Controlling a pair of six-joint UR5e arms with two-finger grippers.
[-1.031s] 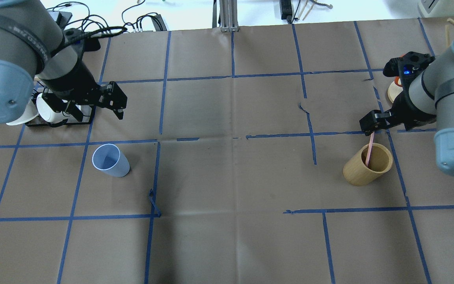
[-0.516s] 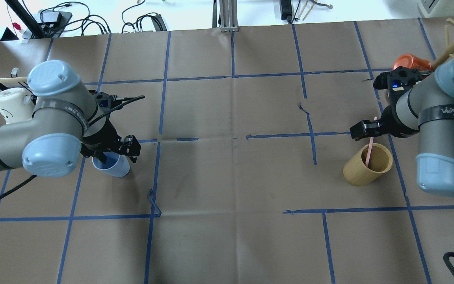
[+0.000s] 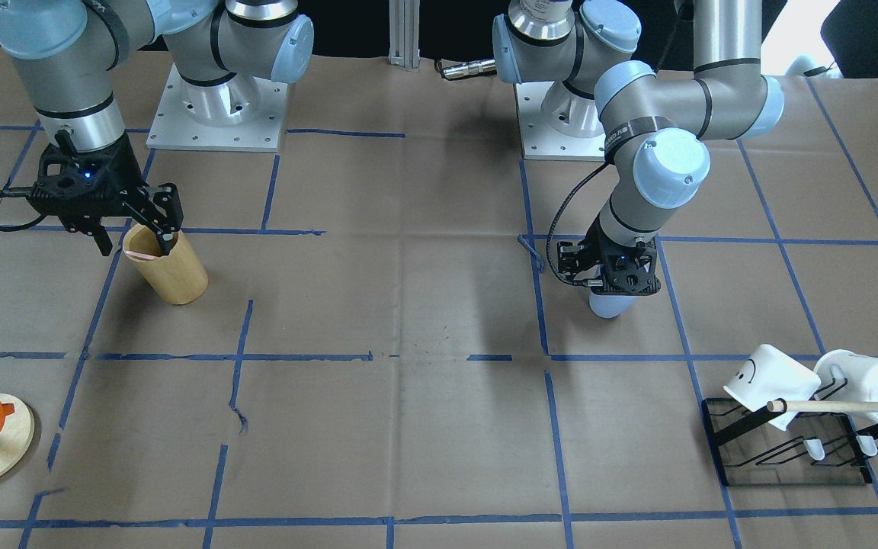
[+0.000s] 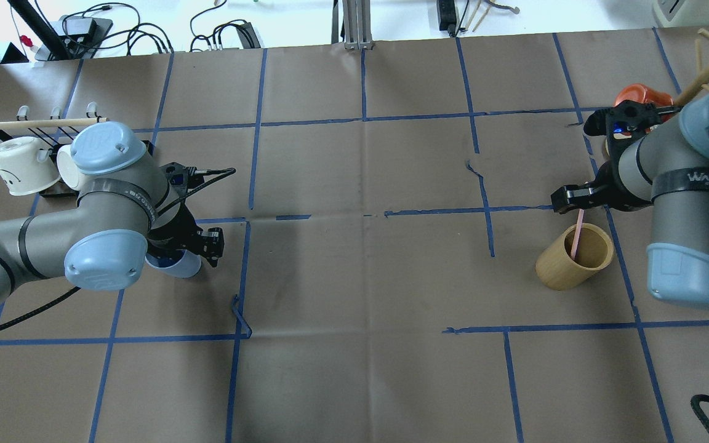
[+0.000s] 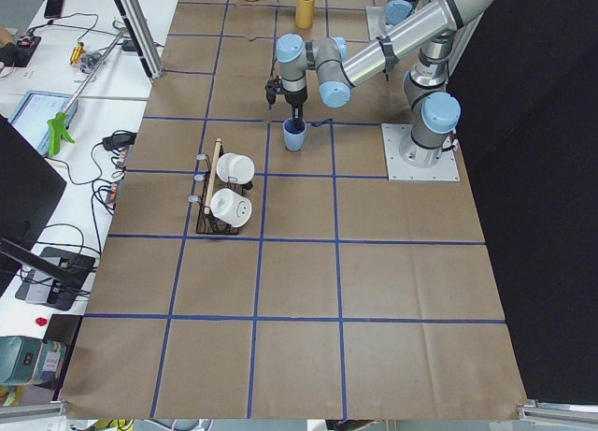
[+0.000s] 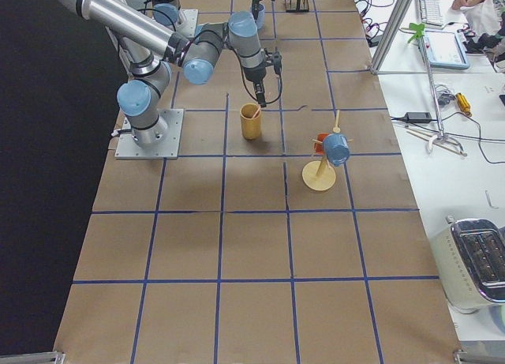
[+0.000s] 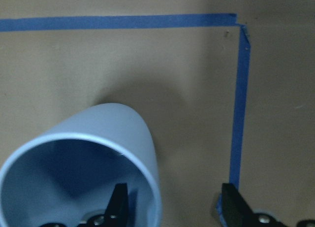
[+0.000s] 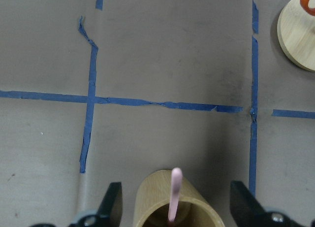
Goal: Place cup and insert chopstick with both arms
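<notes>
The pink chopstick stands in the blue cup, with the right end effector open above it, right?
No: the chopstick stands in the wooden holder, not the cup, as the right wrist view shows. The right end effector is open above it.

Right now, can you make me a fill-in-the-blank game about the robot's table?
1. The ____ chopstick stands in the wooden holder.
2. The left claw has one finger inside the ____ cup.
3. The black rack holds ____ white mugs.
Missing words: pink, blue, two.
</notes>
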